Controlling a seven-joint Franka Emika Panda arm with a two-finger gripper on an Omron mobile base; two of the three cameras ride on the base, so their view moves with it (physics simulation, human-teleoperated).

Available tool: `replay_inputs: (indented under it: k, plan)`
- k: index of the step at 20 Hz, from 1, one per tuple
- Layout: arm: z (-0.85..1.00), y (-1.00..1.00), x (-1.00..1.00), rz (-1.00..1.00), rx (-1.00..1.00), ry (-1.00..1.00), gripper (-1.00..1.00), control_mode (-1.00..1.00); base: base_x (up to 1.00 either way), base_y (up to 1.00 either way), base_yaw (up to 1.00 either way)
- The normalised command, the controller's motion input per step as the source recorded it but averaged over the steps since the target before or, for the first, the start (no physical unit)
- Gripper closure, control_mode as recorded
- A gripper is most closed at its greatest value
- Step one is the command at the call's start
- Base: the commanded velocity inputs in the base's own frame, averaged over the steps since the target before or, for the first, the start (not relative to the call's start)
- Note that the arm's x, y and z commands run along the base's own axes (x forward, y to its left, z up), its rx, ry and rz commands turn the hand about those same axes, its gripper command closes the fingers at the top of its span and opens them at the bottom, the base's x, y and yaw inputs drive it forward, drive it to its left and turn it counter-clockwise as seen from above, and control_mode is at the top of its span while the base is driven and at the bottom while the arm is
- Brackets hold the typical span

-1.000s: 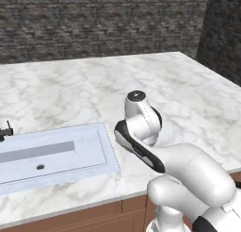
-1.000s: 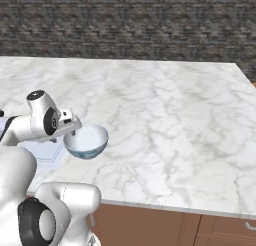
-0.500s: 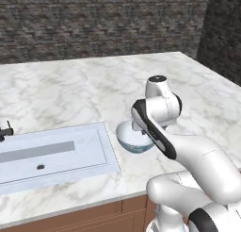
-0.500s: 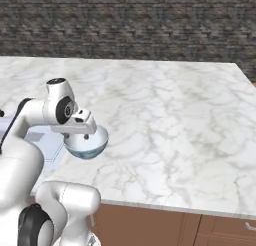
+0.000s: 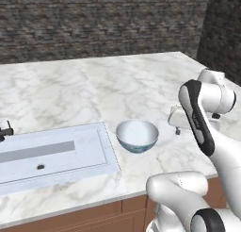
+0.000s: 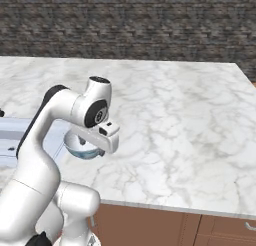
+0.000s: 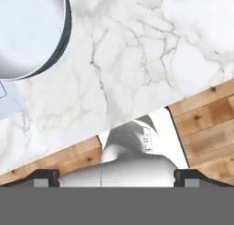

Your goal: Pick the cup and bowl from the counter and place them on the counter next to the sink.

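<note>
Seen from the left base view, the bowl [image 5: 137, 135] sits upright on the white marble counter [image 5: 70, 94], just beside the sink's [image 5: 56, 156] right edge; the white arm bends to the bowl's far side from the sink, its gripper [image 5: 177, 128] low over the marble, near the bowl but apart from it. From the right base view, the bowl [image 6: 80, 148] is partly hidden behind the arm's hand. From the hand view, the bowl's rim [image 7: 28, 33] fills one corner, and the two dark fingertips [image 7: 45, 175] stand wide apart with nothing between them. Judging from this, the bowl seems delivered; the cup remains to be fetched.
</note>
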Motion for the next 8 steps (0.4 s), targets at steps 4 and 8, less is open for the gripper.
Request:
replay_inputs:
  k: [4, 8]
  plan:
    - [0.10, -0.37, -0.56, -0.21, 0.11, 0.08, -1.00, -1.00, 0.00, 0.00, 0.00]
    - [0.08, 0.00, -0.38, -0.05, 0.02, 0.01, -1.00, -1.00, 0.00, 0.00, 0.00]
